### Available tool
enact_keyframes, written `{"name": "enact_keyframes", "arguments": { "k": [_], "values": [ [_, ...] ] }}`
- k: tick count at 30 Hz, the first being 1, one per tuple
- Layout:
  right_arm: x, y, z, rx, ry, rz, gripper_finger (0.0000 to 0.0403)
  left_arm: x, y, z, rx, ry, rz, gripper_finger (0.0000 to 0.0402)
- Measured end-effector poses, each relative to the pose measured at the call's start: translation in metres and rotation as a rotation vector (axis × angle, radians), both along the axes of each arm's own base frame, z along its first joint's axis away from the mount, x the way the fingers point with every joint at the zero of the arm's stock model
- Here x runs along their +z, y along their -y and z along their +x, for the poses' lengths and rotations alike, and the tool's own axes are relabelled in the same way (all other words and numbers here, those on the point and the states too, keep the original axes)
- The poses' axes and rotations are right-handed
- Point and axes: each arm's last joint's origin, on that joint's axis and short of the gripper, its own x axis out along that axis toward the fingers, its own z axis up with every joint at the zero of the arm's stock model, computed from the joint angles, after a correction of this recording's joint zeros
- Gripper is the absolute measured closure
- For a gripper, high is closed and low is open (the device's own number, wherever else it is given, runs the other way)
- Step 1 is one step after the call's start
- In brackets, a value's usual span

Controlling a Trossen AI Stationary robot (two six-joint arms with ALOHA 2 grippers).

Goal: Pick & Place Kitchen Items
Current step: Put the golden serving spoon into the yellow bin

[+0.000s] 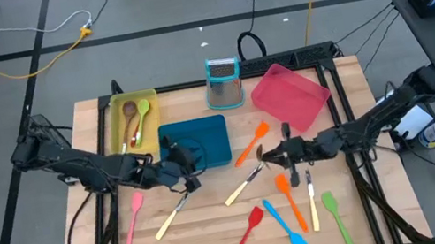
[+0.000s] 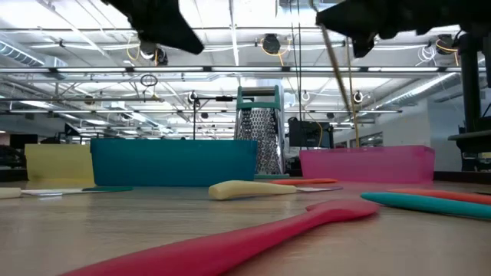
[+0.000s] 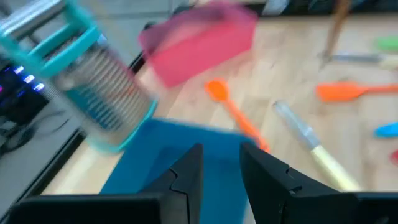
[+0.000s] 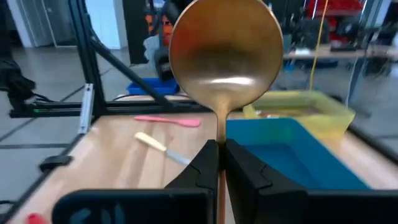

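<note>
My right gripper (image 4: 221,144) is shut on a gold-coloured metal spoon (image 4: 225,53) and holds it above the table's middle right (image 1: 275,155). My left gripper (image 3: 221,155) stands open with nothing between its fingers, over the near edge of the blue tray (image 1: 202,138). On the wood lie an orange spatula (image 1: 250,145), a cream-handled knife (image 1: 245,187), a pink spatula (image 1: 134,217), a red spatula (image 1: 246,234), a blue spatula (image 1: 285,227) and a green spatula (image 1: 336,218). The yellow tray (image 1: 119,112) has a green and a wooden spoon lying in it. My right gripper pinches the metal spoon's neck (image 4: 219,127), just below the bowl, between its two fingers. The fingers come level from the table's right side and lie across the handle. The spoon stands roughly upright, bowl up. Its handle (image 2: 341,84) slants down below the fingers, clear of the table.
A metal grater with a teal top (image 1: 224,80) stands at the far middle, between the yellow tray and the pink tray (image 1: 289,96). A second orange spatula (image 1: 290,199) and two more knives (image 1: 312,199) (image 1: 172,218) lie toward the near edge.
</note>
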Motion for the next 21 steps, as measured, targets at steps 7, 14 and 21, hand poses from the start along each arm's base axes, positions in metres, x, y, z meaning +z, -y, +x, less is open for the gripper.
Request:
{"name": "enact_keyframes", "arguments": {
  "k": [7,14,21],
  "values": [
    [-0.014,0.000,0.021,-0.025,0.066,-0.099,0.0395,-0.019,0.007,0.014,-0.338,0.128,0.011,0.0293],
    [-0.027,-0.005,0.029,0.022,0.068,-0.117,0.0395,-0.043,0.007,0.031,-0.393,0.251,-0.002,0.0293],
    [-0.034,-0.010,0.035,0.107,0.122,-0.131,0.0394,-0.073,0.004,0.053,-0.402,0.287,-0.051,0.0293]
  ]
}}
